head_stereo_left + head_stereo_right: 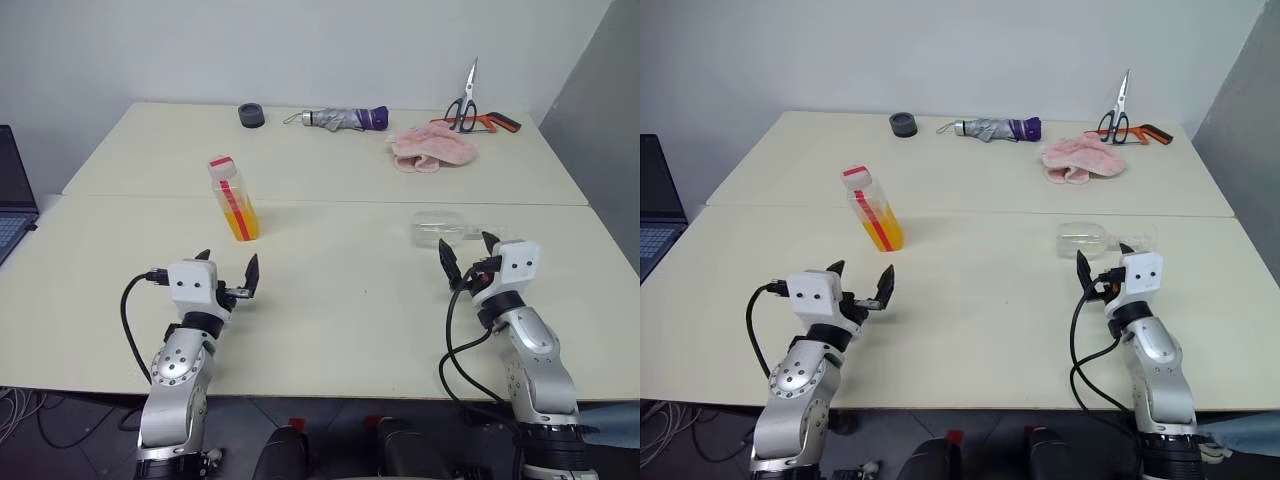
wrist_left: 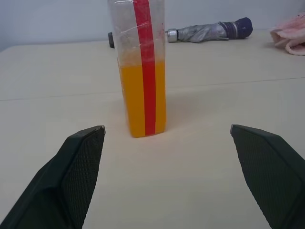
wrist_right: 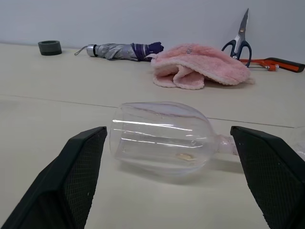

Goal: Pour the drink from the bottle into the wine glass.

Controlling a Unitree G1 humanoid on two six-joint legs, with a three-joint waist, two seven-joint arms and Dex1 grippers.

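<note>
Two pale cream tables, pushed together along a seam, stand before a plain white wall, with the corner of a laptop at the robot's far left. Along the far edge lie a folded grey-and-purple umbrella, a crumpled pink cloth, scissors beside an orange-handled tool, and a small dark ring. The left gripper hovers over the near table with its black fingers spread wide and holding nothing, pointed at the bottle, which stands upright just beyond it, capped and about half full of the orange drink. The right gripper is likewise spread and empty, just short of the wine glass, which lies on its side on the near table with its stem pointing to the robot's right.
</note>
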